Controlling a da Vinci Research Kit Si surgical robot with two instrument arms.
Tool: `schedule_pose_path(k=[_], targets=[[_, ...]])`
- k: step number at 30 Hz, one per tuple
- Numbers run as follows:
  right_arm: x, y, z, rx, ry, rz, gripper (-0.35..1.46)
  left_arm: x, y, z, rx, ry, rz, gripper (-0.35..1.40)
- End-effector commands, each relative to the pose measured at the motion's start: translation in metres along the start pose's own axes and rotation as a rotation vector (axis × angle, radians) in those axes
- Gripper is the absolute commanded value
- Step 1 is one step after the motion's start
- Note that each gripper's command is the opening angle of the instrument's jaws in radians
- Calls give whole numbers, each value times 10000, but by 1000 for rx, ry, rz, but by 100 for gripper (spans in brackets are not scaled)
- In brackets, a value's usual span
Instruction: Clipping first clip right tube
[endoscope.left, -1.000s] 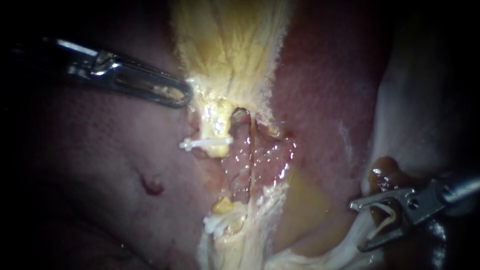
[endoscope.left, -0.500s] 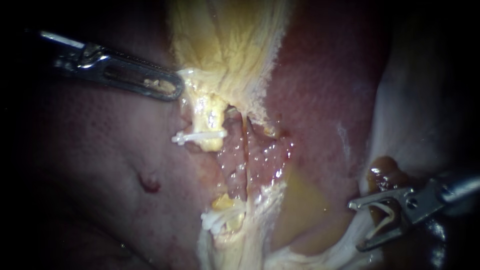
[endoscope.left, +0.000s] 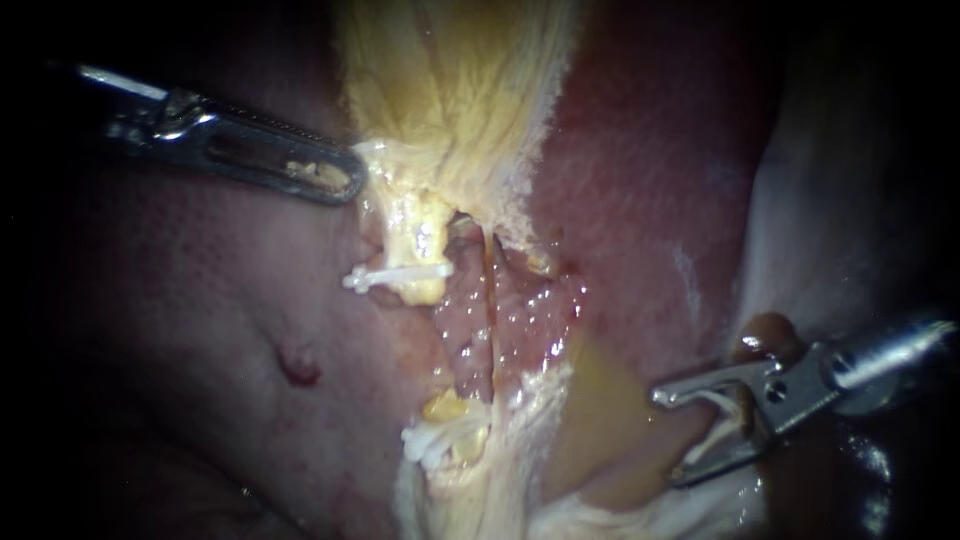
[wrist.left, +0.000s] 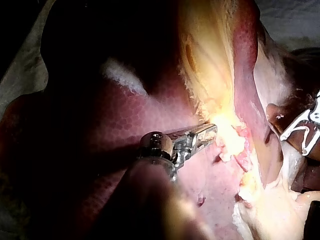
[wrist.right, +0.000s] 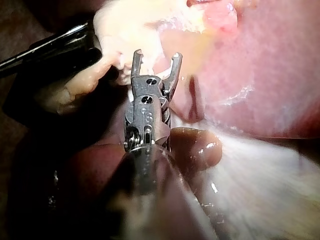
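One white clip (endoscope.left: 720, 437) sits loaded in right instrument (endoscope.left: 665, 438), jaws spread wide and both touching it. It is at lower right of frame, well apart from right tube (endoscope.left: 490, 310) at centre. That tube is bare, nothing placed. Left tube (endoscope.left: 415, 235) carries a set clip (endoscope.left: 400, 272). Left instrument (endoscope.left: 345, 182), upper left, appears closed on yellow tissue (endoscope.left: 450, 100). Approach and closure remain.

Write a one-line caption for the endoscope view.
Right instrument holds a white clip between its jaws, apart from the right tube; left instrument touches yellowish tissue.
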Motion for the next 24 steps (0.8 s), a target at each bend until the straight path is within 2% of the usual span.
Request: schedule_pose_path(k=[1, 6, 10, 14, 18, 24], targets=[[5, 3, 0, -8, 16, 4, 50, 0, 0, 1, 0, 0, 0, -35], [27, 16, 7, -26, 90, 36, 50, 0, 0, 1, 0, 0, 0, -35], [38, 22, 14, -32, 129, 68, 49, 0, 0, 2, -1, 0, 0, -35], [45, 28, 25, -37, 160, 97, 49, 0, 0, 2, -1, 0, 0, -35], [55, 35, 39, -39, 196, 174, 49, -1, 0, 3, -1, 0, 0, -35], [60, 43, 52, -37, 222, 273, 49, -1, 0, 3, -1, 0, 0, -35]])
